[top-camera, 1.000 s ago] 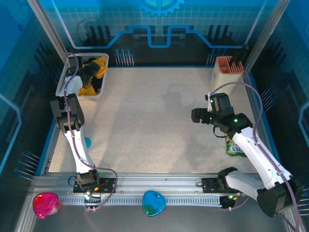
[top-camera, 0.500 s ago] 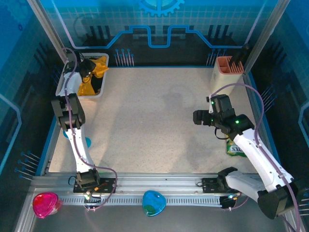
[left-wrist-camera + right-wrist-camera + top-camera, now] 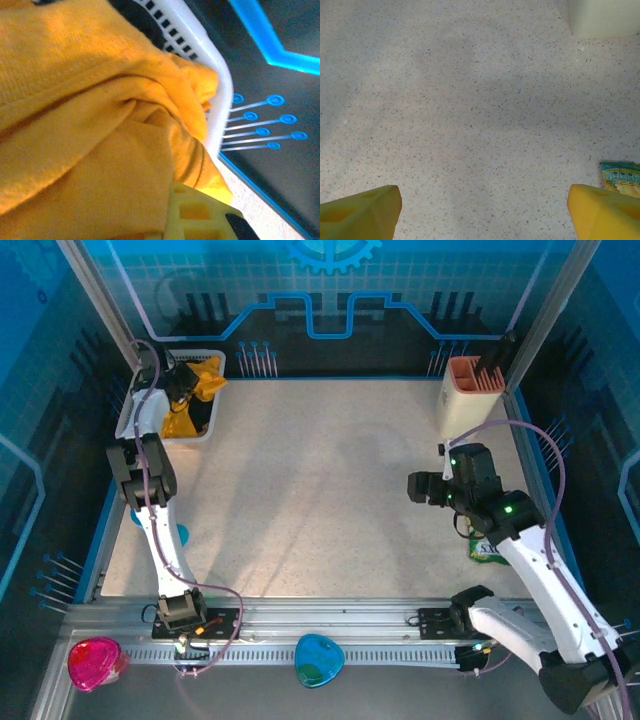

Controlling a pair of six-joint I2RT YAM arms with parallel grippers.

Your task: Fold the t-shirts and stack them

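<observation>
Yellow t-shirt [image 3: 100, 125] sits bunched in the white mesh basket [image 3: 220, 100] at the far-left corner of the table [image 3: 470, 100], cloth piled up against the rim. My L pincer [image 3: 183, 390] is down in that basket, pressed together w/ yellow cloth pinched at my finger [image 3: 200, 215]. My R pincer [image 3: 485, 207] hangs spread wide over bare tabletop on the right side. Green snack pkt [image 3: 620, 180] lies near my R fingertip. Beige holder [image 3: 605, 17] stands farther back.

Yellow t-shirt [image 3: 90, 115] and green packet [image 3: 621, 179] cut off at edges
</observation>
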